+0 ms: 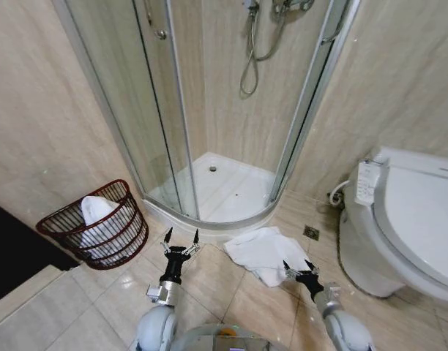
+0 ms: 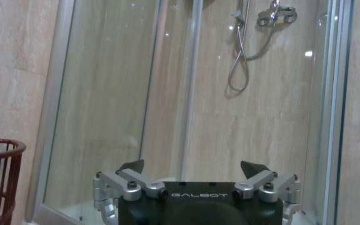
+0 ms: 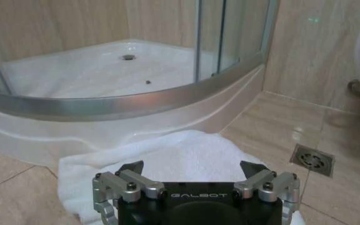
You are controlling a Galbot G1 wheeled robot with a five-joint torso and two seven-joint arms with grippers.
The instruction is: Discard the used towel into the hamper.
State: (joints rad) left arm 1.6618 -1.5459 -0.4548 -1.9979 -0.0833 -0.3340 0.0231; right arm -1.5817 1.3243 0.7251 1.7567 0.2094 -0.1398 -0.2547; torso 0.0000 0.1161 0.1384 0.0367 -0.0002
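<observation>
1. Right wrist view: the right gripper (image 3: 194, 169) is held with fingers apart, empty, just above the white towel (image 3: 167, 159) on the floor tiles (image 3: 273, 126) beside the shower tray (image 3: 105, 75).
2. The left gripper (image 1: 181, 239) is likewise spread, raised, idle.
3. The hamper (image 1: 99, 227) stands well apart, at the robot's left by the wall, already holding something white.
4. The reach is judged in hand; descent and closing on cloth are needed next.

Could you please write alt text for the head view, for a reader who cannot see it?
A white towel lies crumpled on the tiled floor before a glass shower stall, with the open right gripper at its near edge. The open left gripper hovers beside a dark red hamper already holding white cloth.
</observation>
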